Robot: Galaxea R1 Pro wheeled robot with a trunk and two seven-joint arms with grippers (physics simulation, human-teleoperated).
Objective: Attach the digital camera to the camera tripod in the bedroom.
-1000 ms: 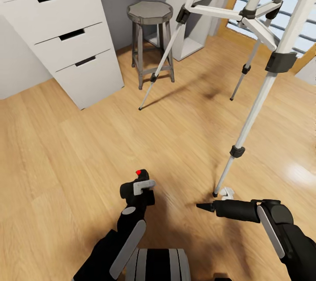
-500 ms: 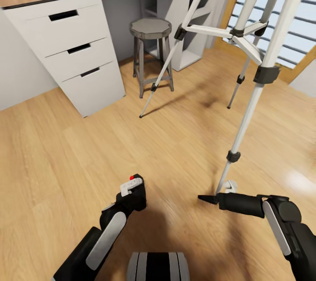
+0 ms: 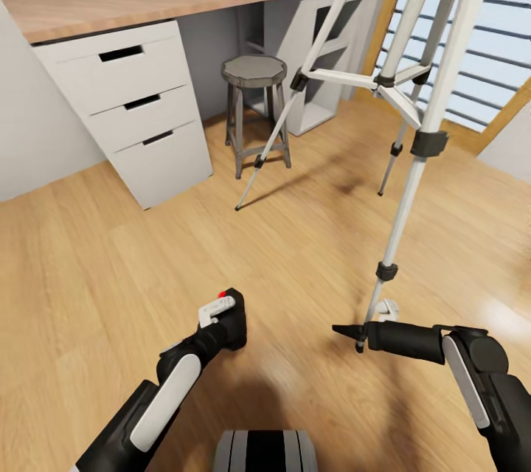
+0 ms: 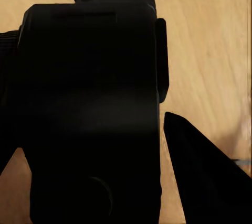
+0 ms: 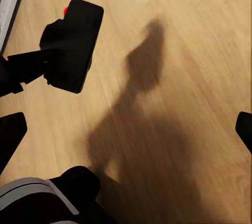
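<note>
The digital camera (image 3: 231,326), a small black box with a red dot on top, hangs low over the wood floor with my left gripper (image 3: 221,316) shut on it. In the left wrist view the camera (image 4: 89,103) sits close between the dark fingers (image 4: 202,182). The right wrist view looks across at the held camera (image 5: 73,45). The camera tripod (image 3: 402,210) stands to the right, silver-white legs spread, its head above the frame. My right gripper (image 3: 345,330) points left beside the tripod's near foot, and its fingertips stand wide apart, open (image 5: 126,129) and empty.
A white desk with a wood top and three drawers (image 3: 125,96) runs along the back wall. A grey octagonal stool (image 3: 254,74) stands under it, beside a white shelf unit (image 3: 317,37). A wood-framed window (image 3: 479,15) is at the right. Bare plank floor lies between.
The head view has tilted up, showing more of the desk. My left arm has drawn the camera a little left and lower. The right gripper holds its place by the tripod foot.
</note>
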